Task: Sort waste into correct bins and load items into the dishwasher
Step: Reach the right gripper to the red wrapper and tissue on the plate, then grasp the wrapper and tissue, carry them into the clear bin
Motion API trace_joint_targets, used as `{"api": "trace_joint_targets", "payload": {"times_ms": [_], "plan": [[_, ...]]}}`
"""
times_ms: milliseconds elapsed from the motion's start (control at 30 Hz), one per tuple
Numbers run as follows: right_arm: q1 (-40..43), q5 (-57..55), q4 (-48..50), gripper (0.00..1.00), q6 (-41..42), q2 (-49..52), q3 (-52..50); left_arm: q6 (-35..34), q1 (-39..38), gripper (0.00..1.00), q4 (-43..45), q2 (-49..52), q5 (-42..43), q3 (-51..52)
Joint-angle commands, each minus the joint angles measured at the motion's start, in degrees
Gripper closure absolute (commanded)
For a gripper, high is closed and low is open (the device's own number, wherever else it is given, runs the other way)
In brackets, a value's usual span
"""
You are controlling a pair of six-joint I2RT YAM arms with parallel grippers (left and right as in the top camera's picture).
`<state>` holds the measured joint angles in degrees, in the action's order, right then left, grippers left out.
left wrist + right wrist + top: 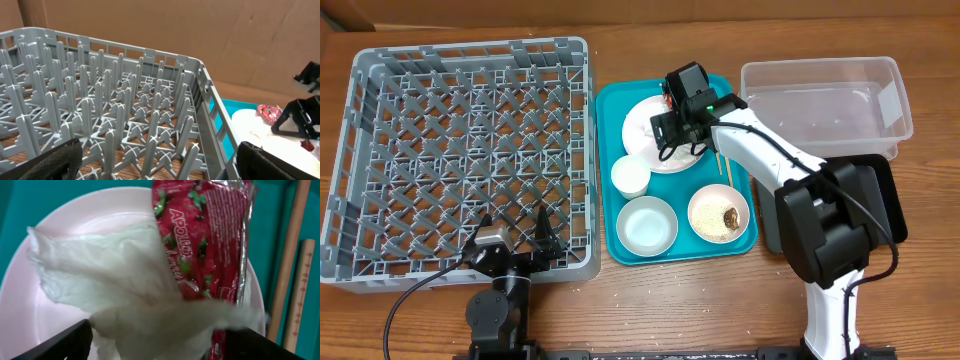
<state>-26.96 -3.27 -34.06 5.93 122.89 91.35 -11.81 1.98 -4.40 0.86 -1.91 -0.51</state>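
Red wrapper (pixel 202 235) lies on napkin (pixel 110 275) atop pink plate (pixel 40 325).

Napkin (pixel 115 280) and wrapper (pixel 210 240) lie on the plate (pixel 20 305) (chopsticks (pixel 290 265) just beside it).

Counted 1 grey dish rack (pixel 460 150) at the left of the overhead frame and 1 teal tray (pixel 605 215) at centre. Found on that tray 1 pinkish plate (pixel 640 125), 1 small white cup (pixel 631 176) and 2 white bowls: the empty bowl (pixel 647 224) at lower centre, the rice bowl (pixel 719 197) to its right. Saw 1 brown scrap (pixel 730 215) there; could not count the rice grains (pixel 708 224). Tallied 2 wooden chopsticks (pixel 284 270) at the right edge of the right wrist frame, plus 1 white napkin (pixel 100 275) and 1 red wrapper (pixel 205 240). Noted 2 bins at right: 1 clear tub (pixel 825 95), 1 black tray (pixel 769 228). Made out 2 grippers: left gripper (pixel 515 225), right gripper (pixel 682 148).
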Motion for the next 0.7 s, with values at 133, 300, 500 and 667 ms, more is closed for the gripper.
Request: {"api": "trace_joint_targets", "payload": {"times_ms": [133,300,500,667], "plan": [[-1.0,-1.2,1.3,0.15,0.3,1.5,-1.2,1.1,0.2,0.00,0.2,-0.5,0.1,0.2],[-1.1,-1.2,0.9,0.22,1.8,2.3,-2.2,1.1,0.2,0.00,0.2,-0.5,0.1,0.2],[-1.0,-1.2,0.6,0.57,2.8,3.9,-2.2,1.1,0.2,0.00,0.2,-0.5,0.1,0.2],[-1.0,-1.2,0.2,0.96,3.1,3.7,-1.9,1.1,0.2,0.00,0.2,-0.5,0.1,0.2]]}}
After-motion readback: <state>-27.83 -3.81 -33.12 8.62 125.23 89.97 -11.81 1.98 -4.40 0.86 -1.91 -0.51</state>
